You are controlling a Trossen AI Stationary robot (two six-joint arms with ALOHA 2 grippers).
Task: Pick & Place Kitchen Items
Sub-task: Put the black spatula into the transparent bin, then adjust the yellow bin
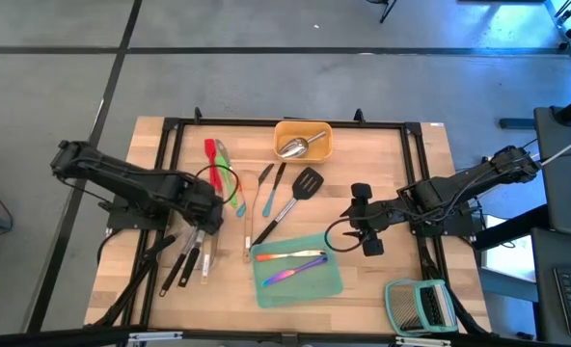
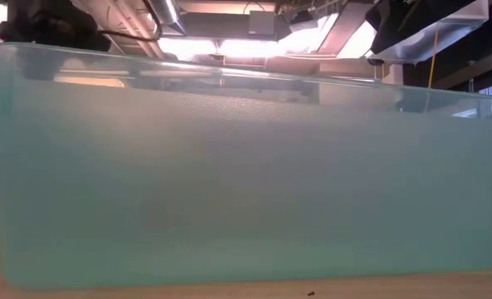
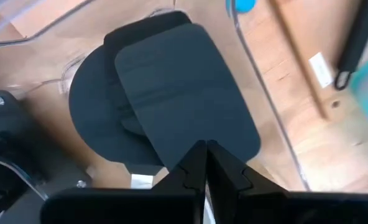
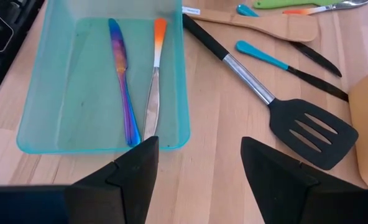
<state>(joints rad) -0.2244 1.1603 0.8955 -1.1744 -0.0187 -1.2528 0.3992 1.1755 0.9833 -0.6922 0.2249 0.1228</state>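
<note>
Lying just past closed left fingers [image 3: 204, 163], black spatulas [image 3: 184, 99], stacked

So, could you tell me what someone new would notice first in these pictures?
Probably the teal tray near the table's front edge, with an iridescent knife and an orange-and-white-handled one lying in it; it also fills the low view. Next, the yellow tray at the back holding a steel scoop. Then the left gripper, shut over black spatulas on the table's left, while the right gripper hovers open beside the teal tray.
</note>
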